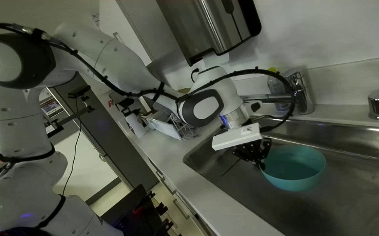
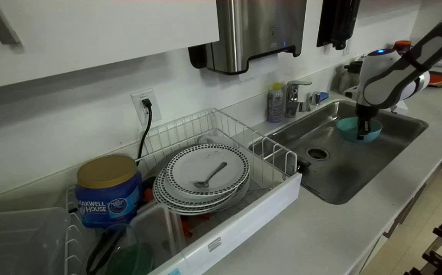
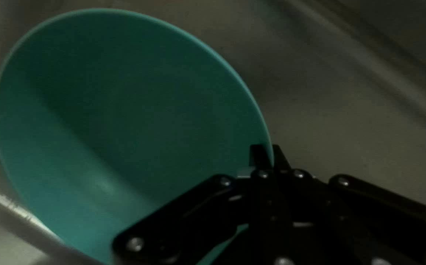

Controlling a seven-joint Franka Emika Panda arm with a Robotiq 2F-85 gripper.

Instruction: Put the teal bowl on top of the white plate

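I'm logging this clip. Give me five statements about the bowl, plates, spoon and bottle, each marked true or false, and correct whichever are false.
1. The gripper holds the teal bowl by its rim. True.
2. A spoon lies on the top white plate. True.
3. The teal bowl already rests on the top white plate. False: it is at the sink, apart from the plate stack.
4. The plate stack stands in the sink. False: it stands in the dish rack.
5. A bottle with a yellow cap stands beside the tap. True.
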